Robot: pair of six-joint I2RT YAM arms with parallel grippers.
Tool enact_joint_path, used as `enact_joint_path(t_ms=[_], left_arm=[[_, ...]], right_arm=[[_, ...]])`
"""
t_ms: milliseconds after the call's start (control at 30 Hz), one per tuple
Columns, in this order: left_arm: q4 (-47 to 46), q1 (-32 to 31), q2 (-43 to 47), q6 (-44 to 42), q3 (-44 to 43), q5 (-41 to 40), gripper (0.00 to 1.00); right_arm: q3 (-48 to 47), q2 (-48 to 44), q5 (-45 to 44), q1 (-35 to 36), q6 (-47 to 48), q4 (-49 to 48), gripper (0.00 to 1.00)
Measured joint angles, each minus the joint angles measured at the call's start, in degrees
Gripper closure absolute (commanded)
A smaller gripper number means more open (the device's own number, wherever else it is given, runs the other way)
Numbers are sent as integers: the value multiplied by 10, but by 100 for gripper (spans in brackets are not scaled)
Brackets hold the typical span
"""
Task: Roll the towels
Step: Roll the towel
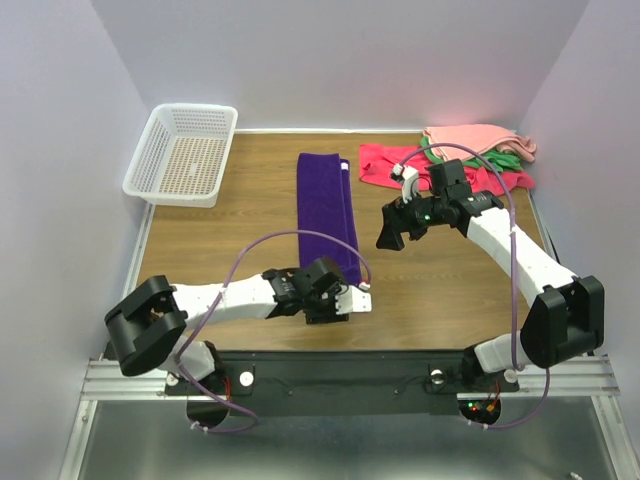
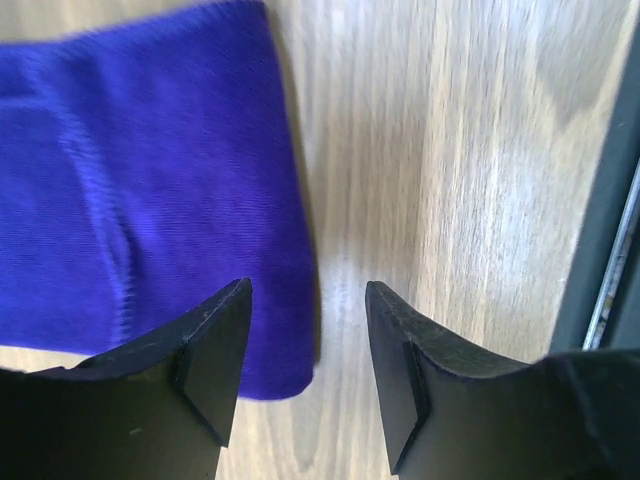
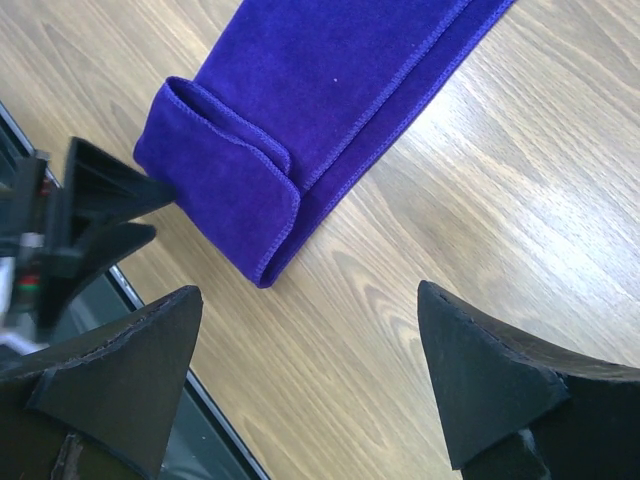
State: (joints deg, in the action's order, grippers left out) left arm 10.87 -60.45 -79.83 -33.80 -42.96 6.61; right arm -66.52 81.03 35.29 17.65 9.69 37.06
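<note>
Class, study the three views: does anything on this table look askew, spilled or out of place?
Nothing looks spilled or damaged. The purple towel lies straight, its near end turned over. Only the far-right corner looks untidy: the red towel, pink towel and green towel lie crumpled and overlapping.

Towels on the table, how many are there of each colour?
purple towel: 1
red towel: 1
salmon-pink towel: 1
green towel: 1
Total: 4 towels
</note>
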Motion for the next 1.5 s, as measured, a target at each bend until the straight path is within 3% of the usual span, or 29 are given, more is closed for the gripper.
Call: enact_joint_path(t_ms=[200,333,467,500,600,800,967,1233,1500], left_arm=[[-39,-3,-49,4,11,-37,41],[-63,-3,-57,4,12,-42,49],[-80,-3,-65,0,12,-41,69],[-84,-3,-68,-1,12,-38,82],[-94,4,-78,-14,12,-25,100],[-56,38,-82,-43,-12,45,100],[61,82,-116,-81,-89,127,100],[277,163,-254,-170,-270,277,100],[429,237,-380,-236,-397,370,100]], right_arm=[[0,0,-2,0,2,0,6],[6,0,-2,-1,2,-2,6],[13,0,0,-1,5,-1,10],[14,0,2,-1,6,-1,11],[17,0,5,-1,10,-2,12],[38,-32,5,-2,29,-1,12],[53,-68,5,-5,49,-4,12],[73,-87,10,-5,80,-7,14],[85,-134,32,-4,127,-7,27]])
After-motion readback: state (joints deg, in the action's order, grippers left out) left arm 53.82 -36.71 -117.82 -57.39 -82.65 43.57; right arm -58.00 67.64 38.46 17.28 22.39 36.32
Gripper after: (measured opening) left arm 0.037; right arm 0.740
